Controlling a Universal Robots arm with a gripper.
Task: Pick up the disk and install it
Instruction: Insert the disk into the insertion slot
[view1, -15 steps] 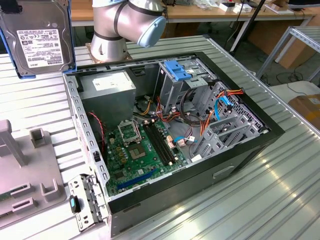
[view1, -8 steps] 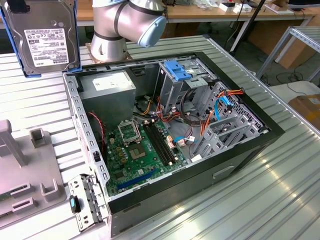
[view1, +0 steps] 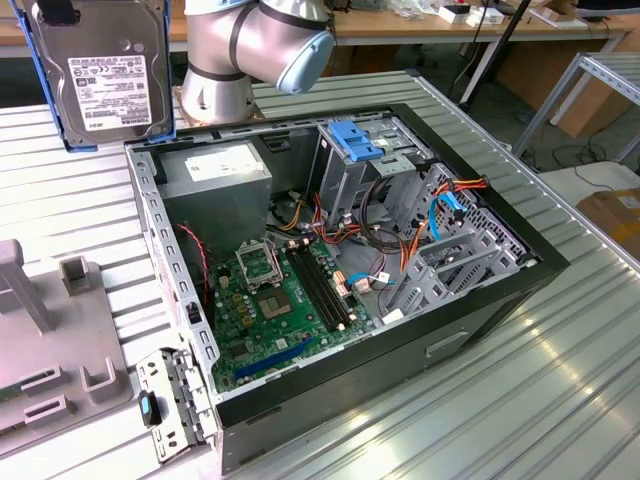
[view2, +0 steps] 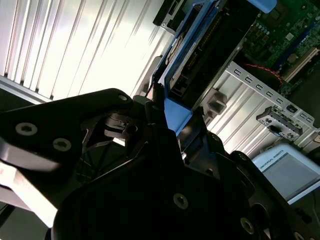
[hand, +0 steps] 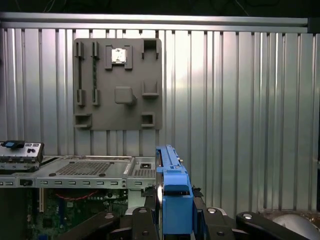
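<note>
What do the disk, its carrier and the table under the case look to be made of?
The disk: silver-grey metal, matte, seemingly cast; its white label is likely paper. Its carrier: blue plastic, judging by the smooth moulded look and uniform colour. The table: ribbed metal, probably aluminium, with bright brushed reflections.

Open computer case (view1: 400, 372), motherboard (view1: 280, 300) exposed, sits on a ribbed metal table (view1: 530, 400) near a grey fixture (view1: 90, 350)
</note>
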